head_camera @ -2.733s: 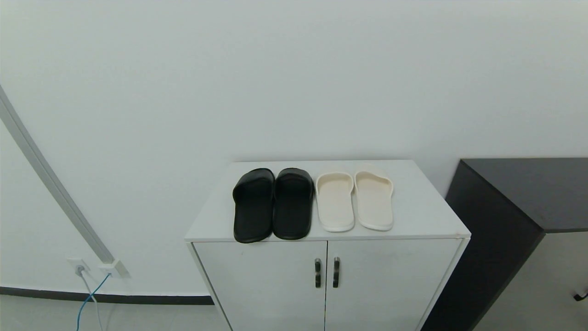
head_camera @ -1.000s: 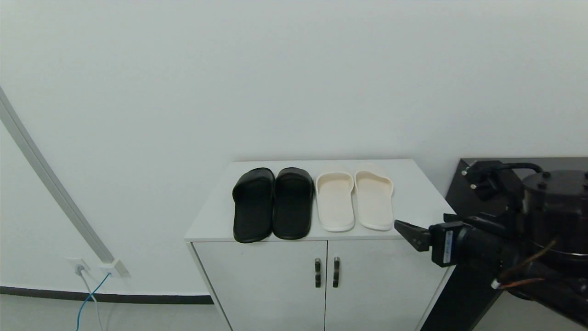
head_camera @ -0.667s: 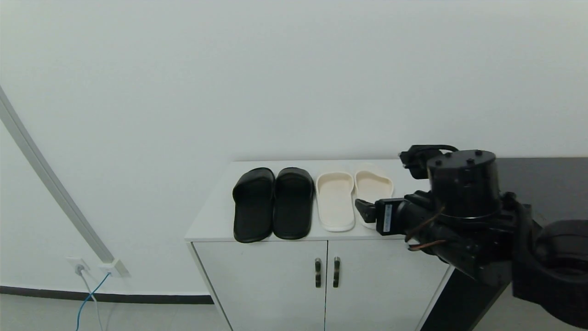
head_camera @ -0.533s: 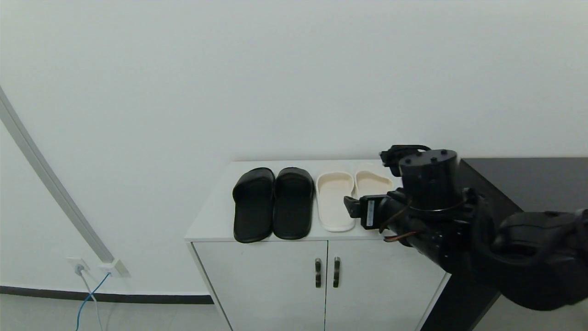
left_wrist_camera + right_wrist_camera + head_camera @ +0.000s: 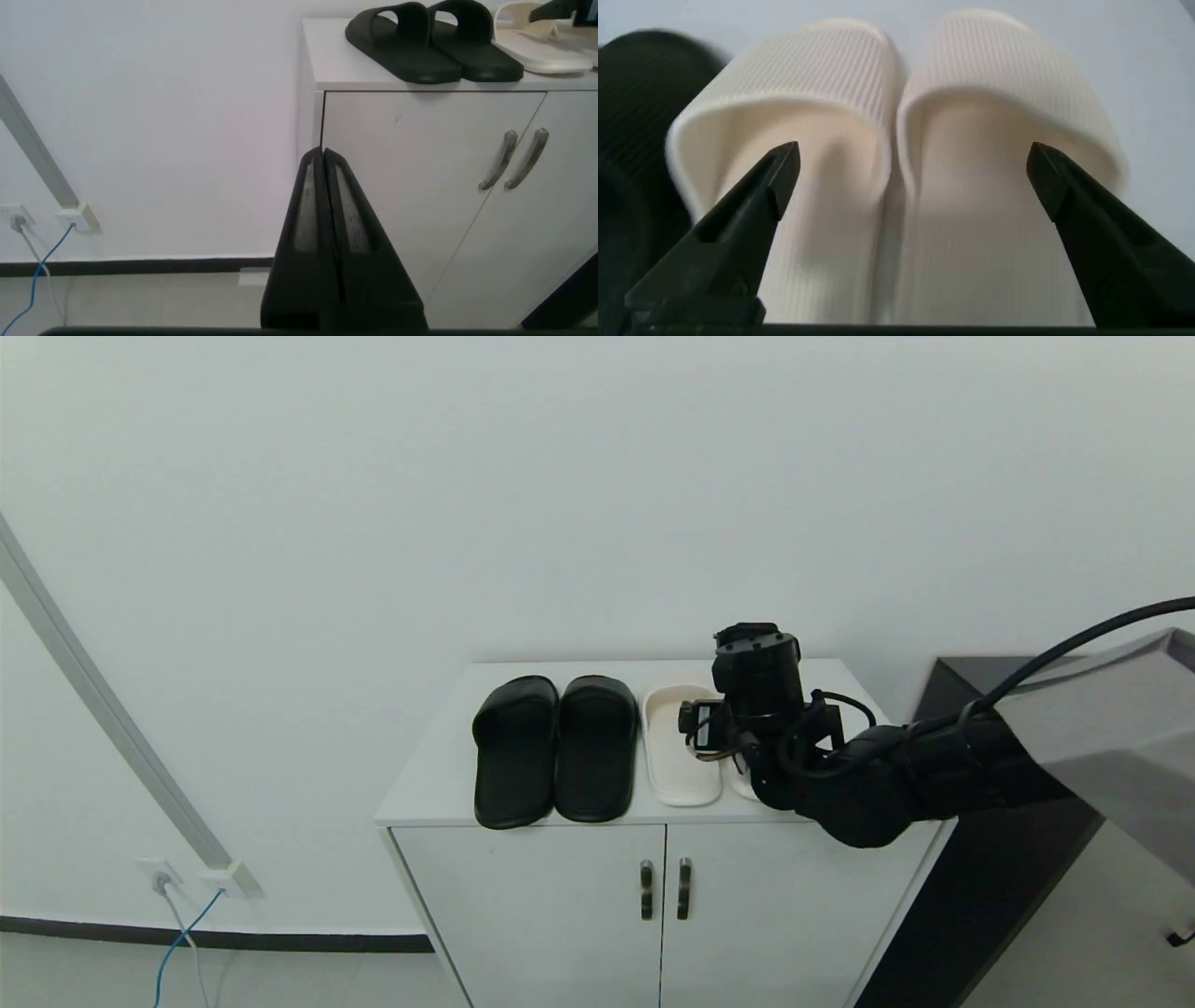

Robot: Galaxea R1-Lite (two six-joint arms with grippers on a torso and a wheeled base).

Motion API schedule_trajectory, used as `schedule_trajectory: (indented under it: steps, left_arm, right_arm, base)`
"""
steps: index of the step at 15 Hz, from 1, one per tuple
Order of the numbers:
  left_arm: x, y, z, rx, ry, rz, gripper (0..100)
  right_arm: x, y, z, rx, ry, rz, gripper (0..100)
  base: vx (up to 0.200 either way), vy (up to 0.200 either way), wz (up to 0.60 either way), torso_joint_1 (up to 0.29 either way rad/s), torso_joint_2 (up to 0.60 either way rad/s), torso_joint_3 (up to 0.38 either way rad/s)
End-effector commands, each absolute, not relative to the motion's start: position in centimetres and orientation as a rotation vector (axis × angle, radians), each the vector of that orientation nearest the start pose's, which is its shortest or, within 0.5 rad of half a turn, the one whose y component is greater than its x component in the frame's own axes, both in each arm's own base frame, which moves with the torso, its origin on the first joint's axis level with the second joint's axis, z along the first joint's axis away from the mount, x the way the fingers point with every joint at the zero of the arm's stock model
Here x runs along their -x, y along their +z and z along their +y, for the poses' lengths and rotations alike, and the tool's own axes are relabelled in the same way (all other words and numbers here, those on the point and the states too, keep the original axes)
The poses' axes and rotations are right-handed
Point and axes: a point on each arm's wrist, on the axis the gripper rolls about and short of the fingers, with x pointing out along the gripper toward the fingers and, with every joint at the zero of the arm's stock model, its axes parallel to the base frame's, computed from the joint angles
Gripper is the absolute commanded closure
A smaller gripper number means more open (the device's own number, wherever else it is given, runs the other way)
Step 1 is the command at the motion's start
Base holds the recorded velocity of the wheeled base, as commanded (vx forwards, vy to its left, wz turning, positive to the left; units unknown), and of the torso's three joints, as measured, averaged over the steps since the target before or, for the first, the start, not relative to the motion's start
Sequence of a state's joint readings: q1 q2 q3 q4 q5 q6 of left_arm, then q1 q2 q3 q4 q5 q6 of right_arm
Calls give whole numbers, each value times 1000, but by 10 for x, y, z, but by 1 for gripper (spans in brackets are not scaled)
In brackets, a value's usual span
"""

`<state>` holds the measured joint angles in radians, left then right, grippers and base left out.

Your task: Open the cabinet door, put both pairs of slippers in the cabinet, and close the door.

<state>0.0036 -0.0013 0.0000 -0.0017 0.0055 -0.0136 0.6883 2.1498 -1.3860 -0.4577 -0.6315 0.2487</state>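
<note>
White wall behind, cabinet (image 5: pixel 429 784) at lower centre with both doors closed. On top, the right gripper (image 5: pixel 913 163) has its fingers (image 5: pixel 738 224) spread wide either side of the cream slippers (image 5: pixel 971 140), probably lining up to pinch both together. Black slippers (image 5: pixel 551 751) sit just left of them, and the left gripper (image 5: pixel 324 163) has its fingers pressed together, looks idle.

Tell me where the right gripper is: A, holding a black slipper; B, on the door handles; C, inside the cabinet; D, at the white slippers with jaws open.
D: the right gripper is at the white slippers, its jaws spread wide and gripping nothing.
</note>
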Motion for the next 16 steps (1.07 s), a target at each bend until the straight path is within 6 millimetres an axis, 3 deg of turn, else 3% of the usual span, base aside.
schedule_trajectory:
  steps: [1, 5, 12, 13, 16]
  left_arm:
    - [23, 76, 0, 14, 11, -2, 100]
    - [23, 76, 0, 14, 11, -2, 100]
    - [23, 76, 0, 14, 9, -2, 100]
    - [23, 76, 0, 15, 9, -3, 100]
    - [23, 76, 0, 15, 9, -2, 100]
  right_arm:
    - [-371, 138, 272, -45, -2, 244, 0]
    - [-392, 134, 277, -31, -16, 231, 0]
    - [-405, 140, 273, -33, -34, 205, 0]
    - [-406, 140, 272, -32, -36, 205, 100]
    - [-405, 142, 272, -33, -35, 201, 100]
  base:
    - [0, 0, 0, 0, 0, 0]
    - [0, 0, 0, 0, 0, 0]
    - [0, 0, 0, 0, 0, 0]
    - [0, 0, 0, 0, 0, 0]
    - [0, 0, 0, 0, 0, 0]
